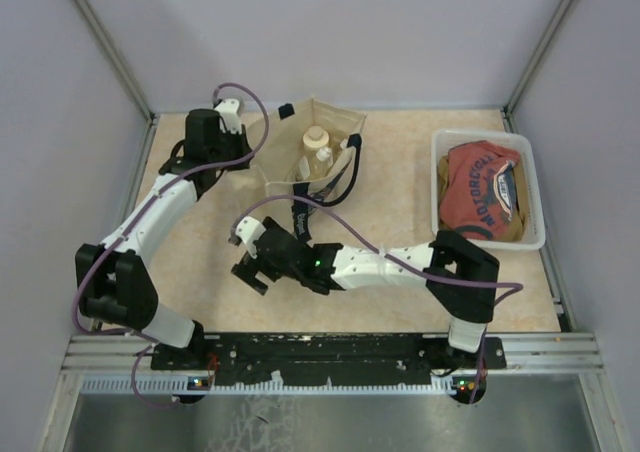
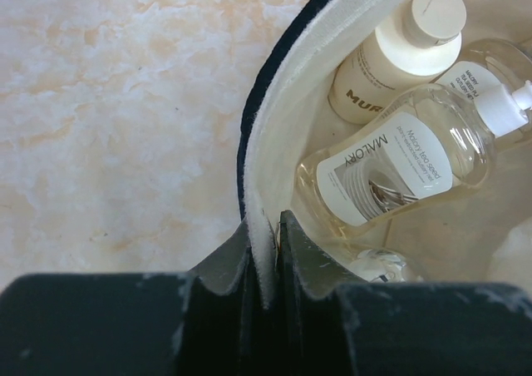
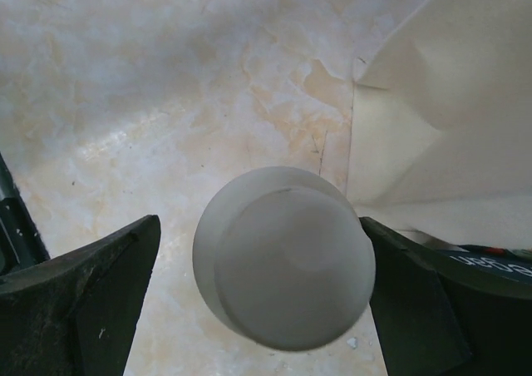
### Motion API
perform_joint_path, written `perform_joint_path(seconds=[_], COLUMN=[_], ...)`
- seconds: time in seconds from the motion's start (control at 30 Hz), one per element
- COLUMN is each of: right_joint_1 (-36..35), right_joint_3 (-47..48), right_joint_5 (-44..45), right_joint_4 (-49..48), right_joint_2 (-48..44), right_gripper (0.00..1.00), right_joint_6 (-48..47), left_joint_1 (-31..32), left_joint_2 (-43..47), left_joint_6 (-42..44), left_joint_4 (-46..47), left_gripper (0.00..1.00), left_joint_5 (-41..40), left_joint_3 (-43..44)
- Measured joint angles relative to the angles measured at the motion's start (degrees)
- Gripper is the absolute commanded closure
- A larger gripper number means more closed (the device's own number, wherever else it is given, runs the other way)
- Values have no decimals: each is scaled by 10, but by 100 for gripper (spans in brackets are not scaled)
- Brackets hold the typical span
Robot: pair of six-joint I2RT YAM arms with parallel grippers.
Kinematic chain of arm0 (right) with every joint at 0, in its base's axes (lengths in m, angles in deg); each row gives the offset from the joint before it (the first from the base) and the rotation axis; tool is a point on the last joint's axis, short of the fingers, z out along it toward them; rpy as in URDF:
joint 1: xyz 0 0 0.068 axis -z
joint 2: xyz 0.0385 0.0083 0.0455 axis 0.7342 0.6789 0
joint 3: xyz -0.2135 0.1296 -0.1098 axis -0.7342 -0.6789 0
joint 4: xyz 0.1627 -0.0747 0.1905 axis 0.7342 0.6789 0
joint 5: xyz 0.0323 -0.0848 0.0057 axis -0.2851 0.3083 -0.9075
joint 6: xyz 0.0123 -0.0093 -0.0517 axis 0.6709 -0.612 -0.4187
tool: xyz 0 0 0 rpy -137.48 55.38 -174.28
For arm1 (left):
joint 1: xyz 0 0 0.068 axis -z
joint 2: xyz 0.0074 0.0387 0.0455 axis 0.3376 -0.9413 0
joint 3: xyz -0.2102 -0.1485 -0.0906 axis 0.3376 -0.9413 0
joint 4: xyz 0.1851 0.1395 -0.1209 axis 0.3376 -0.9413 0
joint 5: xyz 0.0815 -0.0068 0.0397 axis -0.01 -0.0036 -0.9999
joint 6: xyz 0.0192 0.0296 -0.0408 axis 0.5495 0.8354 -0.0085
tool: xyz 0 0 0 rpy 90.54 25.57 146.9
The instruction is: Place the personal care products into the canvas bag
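Left gripper (image 2: 266,233) is pinched on the rim of the canvas bag (image 2: 276,118), presumably to keep the mouth open for loading. An amber-liquid bottle (image 2: 399,151) and a cream bottle (image 2: 391,51) lie inside. Right gripper (image 3: 259,230) is spread wide around a frosted jar (image 3: 283,255) standing on the table (image 3: 125,101) just beside the bag, not yet clamped.

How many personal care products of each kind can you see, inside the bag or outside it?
Amber-liquid bottles: 2, both in the canvas bag
Cream containers: 2, one in the bag, one outside beside it
Clear item, half hidden in the bag: 1
Total: 5
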Motion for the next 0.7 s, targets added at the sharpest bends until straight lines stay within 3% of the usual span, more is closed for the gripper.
perform_joint_path(seconds=[0.43, 0.7], right_joint_1=[9, 28], right_joint_3=[132, 189], right_joint_5=[4, -3], right_joint_4=[136, 240], right_joint_2=[95, 106], right_gripper=[2, 5], right_joint_6=[-2, -4], left_joint_1=[-6, -8], left_joint_2=[5, 6], left_joint_6=[0, 0], left_joint_4=[12, 15], left_gripper=[100, 100], left_joint_5=[10, 11], left_joint_3=[-13, -16])
